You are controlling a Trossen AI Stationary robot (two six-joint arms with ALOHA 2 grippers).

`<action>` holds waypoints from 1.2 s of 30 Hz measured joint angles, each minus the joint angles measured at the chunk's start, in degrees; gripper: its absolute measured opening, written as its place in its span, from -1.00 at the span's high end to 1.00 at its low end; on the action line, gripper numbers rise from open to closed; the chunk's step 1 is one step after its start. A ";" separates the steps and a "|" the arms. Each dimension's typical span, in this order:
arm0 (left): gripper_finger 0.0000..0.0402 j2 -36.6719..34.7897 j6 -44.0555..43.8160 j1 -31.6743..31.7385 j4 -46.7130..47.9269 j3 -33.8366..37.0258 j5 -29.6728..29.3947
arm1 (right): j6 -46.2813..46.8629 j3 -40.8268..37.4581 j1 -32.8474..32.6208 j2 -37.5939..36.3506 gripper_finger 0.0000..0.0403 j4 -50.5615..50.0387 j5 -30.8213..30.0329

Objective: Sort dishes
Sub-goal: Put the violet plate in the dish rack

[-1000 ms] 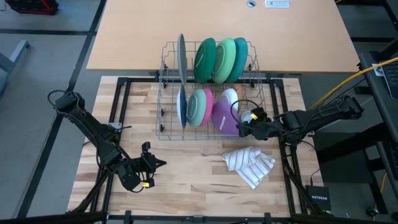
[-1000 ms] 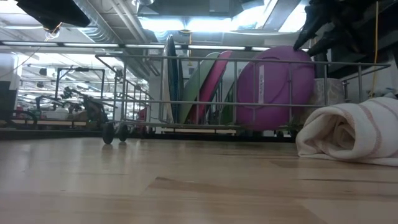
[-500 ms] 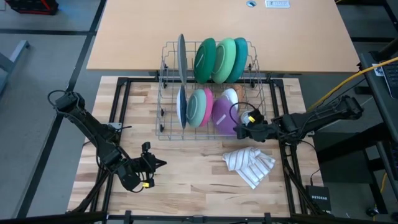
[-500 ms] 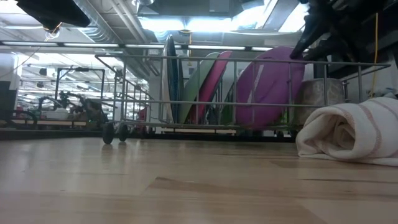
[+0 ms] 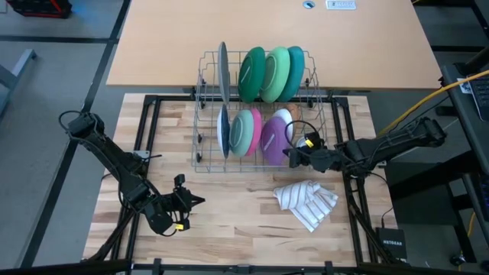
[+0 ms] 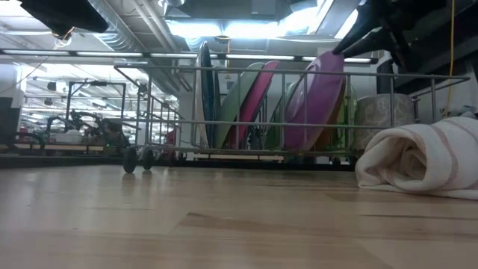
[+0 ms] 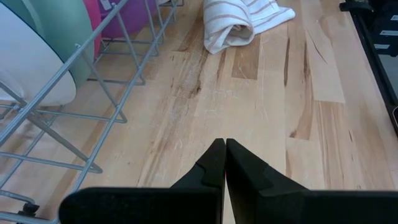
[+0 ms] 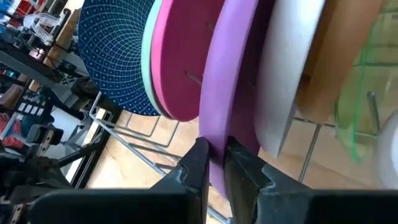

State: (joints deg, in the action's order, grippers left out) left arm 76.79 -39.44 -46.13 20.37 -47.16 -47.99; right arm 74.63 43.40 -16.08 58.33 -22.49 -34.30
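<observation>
Nearest the front edge of the tabletop point(image 5: 229, 229), toward its left corner, the left pincer point(image 5: 191, 201) is parked with its fingers pressed together and nothing held. Farther in, beside the striped cloth point(image 5: 306, 202), the right pincer point(image 8: 211, 163) is clamped on the rim of the purple plate point(image 8: 227, 81), which stands on edge in the near row of the wire rack point(image 5: 206, 164) toward the rear edge. The step in hand is judged to be grasping this plate; a fresh hold deeper in the rack is called for next.
</observation>
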 joint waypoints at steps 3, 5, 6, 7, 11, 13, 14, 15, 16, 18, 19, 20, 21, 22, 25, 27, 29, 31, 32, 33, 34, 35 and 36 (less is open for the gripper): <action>0.98 0.00 -0.01 -0.02 -0.01 0.00 0.00 | -0.28 0.00 -0.02 0.00 0.79 0.04 -0.62; 0.98 0.00 0.00 -0.02 0.01 0.00 0.00 | -1.82 0.00 -0.02 0.00 0.80 0.08 -0.66; 0.98 0.00 0.00 -0.02 -0.01 0.00 0.00 | -3.00 0.00 -0.01 0.00 0.80 0.11 -0.66; 0.98 0.00 0.00 -0.02 -0.01 0.00 0.00 | -3.76 0.00 0.00 0.00 0.80 0.14 -0.66; 0.98 0.00 0.00 0.00 -0.01 0.00 0.00 | -6.02 0.00 1.03 0.00 0.80 0.60 -0.46; 0.98 0.00 -0.02 0.00 0.00 0.00 0.00 | -6.49 0.00 2.42 -0.02 0.80 1.37 0.54; 0.98 0.00 0.00 0.00 -0.03 0.00 0.00 | -7.49 0.00 3.25 0.11 0.80 2.29 1.17; 0.98 0.00 0.00 -0.02 0.01 0.00 0.00 | -8.56 0.00 4.02 0.37 0.80 3.66 1.85; 0.98 0.00 0.00 -0.02 0.01 0.00 0.00 | -9.90 0.00 4.80 0.63 0.80 5.10 2.61; 0.98 0.00 0.00 -0.02 0.00 0.00 0.00 | -12.09 0.00 6.40 1.68 0.80 7.95 4.32; 0.98 0.00 0.00 -0.02 0.00 -0.01 0.00 | -13.19 0.00 7.27 2.25 0.80 9.21 5.07; 0.98 0.00 -0.01 -0.01 0.01 0.00 0.00 | -13.78 0.00 8.07 2.79 0.80 9.83 5.66; 0.98 0.00 -0.02 -0.02 0.00 0.00 0.00 | -14.24 0.00 8.93 3.36 0.80 10.04 6.20; 0.98 0.00 -0.02 -0.02 -0.01 0.00 0.00 | -14.47 0.00 9.75 3.86 0.80 10.12 6.68; 0.98 0.00 0.00 -0.02 -0.01 0.00 0.00 | -14.52 0.08 11.83 5.06 0.80 10.59 7.02; 0.98 0.00 -0.01 -0.01 0.00 0.00 0.00 | -14.51 0.11 13.00 5.54 0.80 10.92 7.39; 0.98 0.00 0.00 0.00 0.03 0.00 0.00 | -14.60 0.10 13.98 5.68 0.80 10.61 8.57; 0.98 0.00 0.00 -0.02 0.03 0.00 0.00 | -14.62 0.09 14.50 5.68 0.80 10.38 9.75; 0.98 0.00 0.00 -0.02 0.03 0.00 0.00 | -14.60 0.09 14.74 5.68 0.80 10.42 10.05; 0.98 0.00 0.00 0.00 0.03 0.00 0.00 | -14.60 0.09 14.70 5.68 0.80 10.39 10.47; 0.98 0.00 0.00 -0.02 0.03 0.00 0.00 | -14.60 0.09 14.64 5.68 0.80 10.35 11.27; 0.98 0.00 0.00 -0.01 0.03 0.00 0.00 | -14.59 0.09 14.64 5.68 0.80 10.31 12.26; 0.98 0.00 0.00 -0.02 0.03 0.00 0.00 | -14.56 0.09 14.64 5.68 0.80 10.29 13.61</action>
State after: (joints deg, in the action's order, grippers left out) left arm 76.79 -39.44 -46.15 20.40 -47.16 -47.99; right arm 60.07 43.48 -1.43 64.01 -12.21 -20.69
